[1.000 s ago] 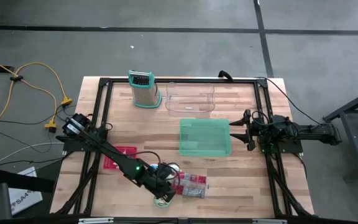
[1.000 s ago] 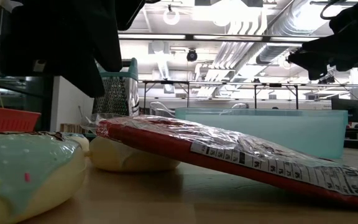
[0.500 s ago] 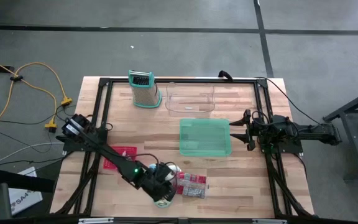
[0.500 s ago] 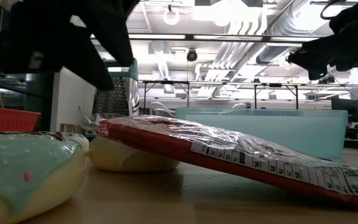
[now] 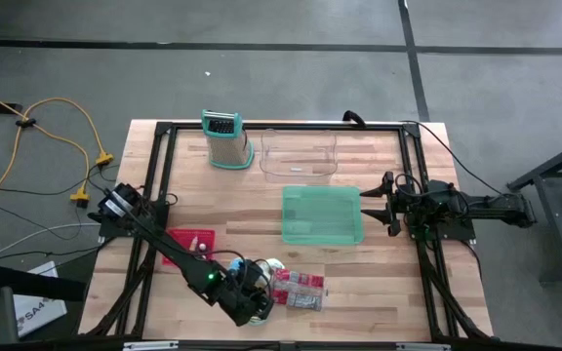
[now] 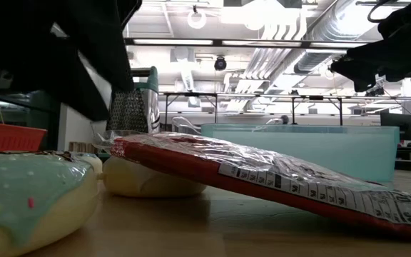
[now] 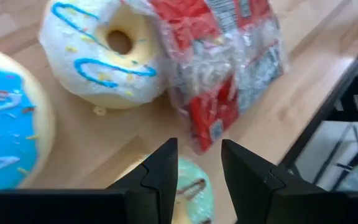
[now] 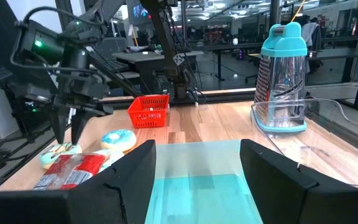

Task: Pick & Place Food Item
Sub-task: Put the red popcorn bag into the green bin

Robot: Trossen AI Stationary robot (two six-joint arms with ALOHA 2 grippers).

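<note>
The left gripper point(image 7: 197, 171), jaws apart and empty, hovers over donuts point(image 7: 104, 53) and a red packet point(image 7: 225, 62) with unreadable print.

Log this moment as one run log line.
left tool: open, empty, above donuts | mint donut: below it | snack bag: leaning on white donut | right tool: open, over teal bin
</note>
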